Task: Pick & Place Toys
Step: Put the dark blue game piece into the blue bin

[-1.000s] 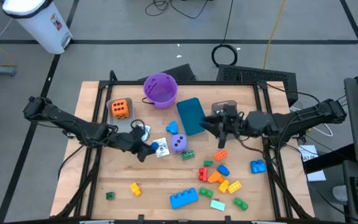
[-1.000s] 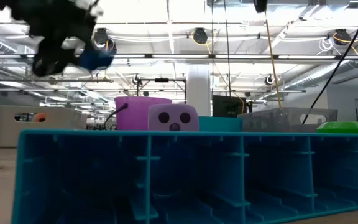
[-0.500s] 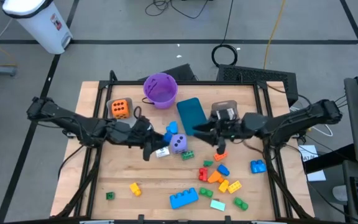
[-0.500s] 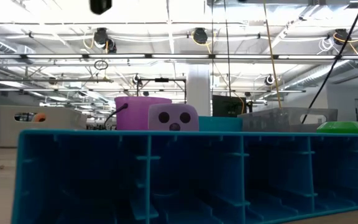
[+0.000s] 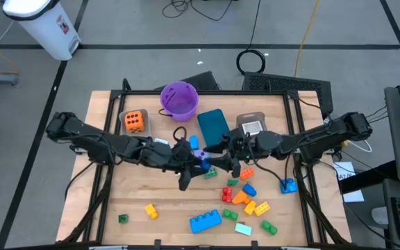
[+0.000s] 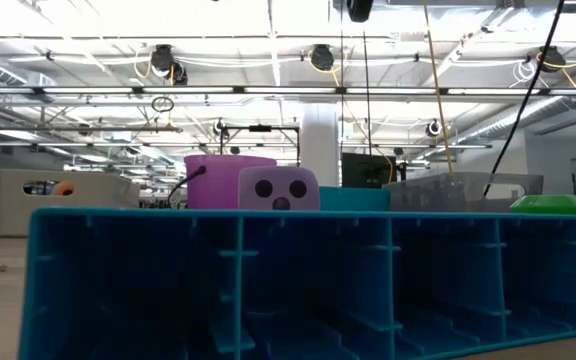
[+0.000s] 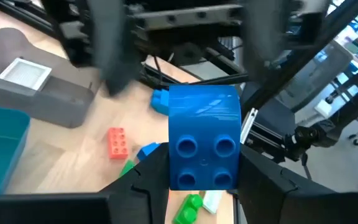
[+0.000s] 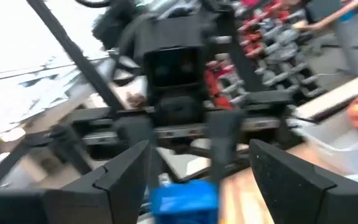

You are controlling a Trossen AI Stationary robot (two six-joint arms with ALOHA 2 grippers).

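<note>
Left hand (image 7: 204,180) clenched on a blue brick (image 7: 204,146), smooth plastic, four round studs facing the wrist camera; in the high view this hand (image 5: 194,154) sits mid-table, near the purple die (image 5: 201,162). Right hand (image 5: 224,151) is just beside it, facing it, fingers (image 8: 126,168) spread apart, nothing between them; the blue brick (image 8: 184,198) shows just past them in the right wrist view. Wooden table (image 5: 165,194). Purple bucket (image 5: 179,99) at the far edge, round, nothing visible inside. Teal bin (image 5: 212,127) beside it, contents cannot be told. Grey bin (image 5: 251,125) holds a flat pale card (image 5: 251,128); same card (image 7: 22,73) shows as a textured square in the left wrist view. Orange die (image 5: 135,121) with dark dots sits near the far left. Loose bricks lie at the near right: red brick (image 5: 246,173), orange, yellow, green and blue ones clustered (image 5: 245,198), a big blue brick (image 5: 205,221) near the middle, a yellow brick (image 5: 151,210) and a small green brick (image 5: 123,219) at the near left. Low view is mostly filled by the ribbed underside of the big blue brick (image 6: 298,285), with the purple die (image 6: 279,188) behind it.
</note>
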